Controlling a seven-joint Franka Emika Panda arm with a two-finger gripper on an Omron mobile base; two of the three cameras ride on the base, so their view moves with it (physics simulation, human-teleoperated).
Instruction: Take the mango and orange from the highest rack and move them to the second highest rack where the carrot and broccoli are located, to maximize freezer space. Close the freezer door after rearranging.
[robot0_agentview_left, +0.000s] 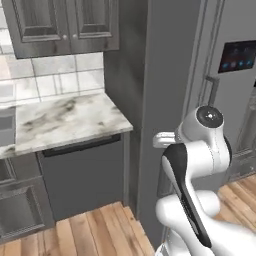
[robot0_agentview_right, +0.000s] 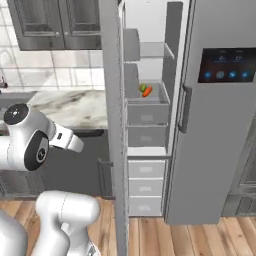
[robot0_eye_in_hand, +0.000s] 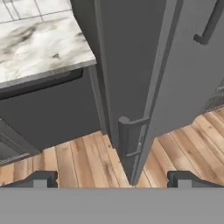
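wood floor, freezer door (robot0_eye_in_hand: 127, 87) ajar before wide jaws, carrot (robot0_agentview_right: 147, 92) racked inside

You are looking at the freezer door (robot0_agentview_right: 111, 115) standing open edge-on between the arm and the racks, so it is blocking the straight line in. The gap between that door and the closed right door (robot0_agentview_right: 220, 125) is staying open, leading to the rack (robot0_agentview_right: 150, 95) where the carrot (robot0_agentview_right: 147, 92) and broccoli (robot0_agentview_right: 142, 88) are sitting. In the hand view the hand (robot0_eye_in_hand: 112, 178), its tips spread wide, is facing the door's lower edge and handle (robot0_eye_in_hand: 124, 136), with the tabletop (robot0_eye_in_hand: 39, 43) crowding the left and bare floor (robot0_eye_in_hand: 78, 157) lying below.
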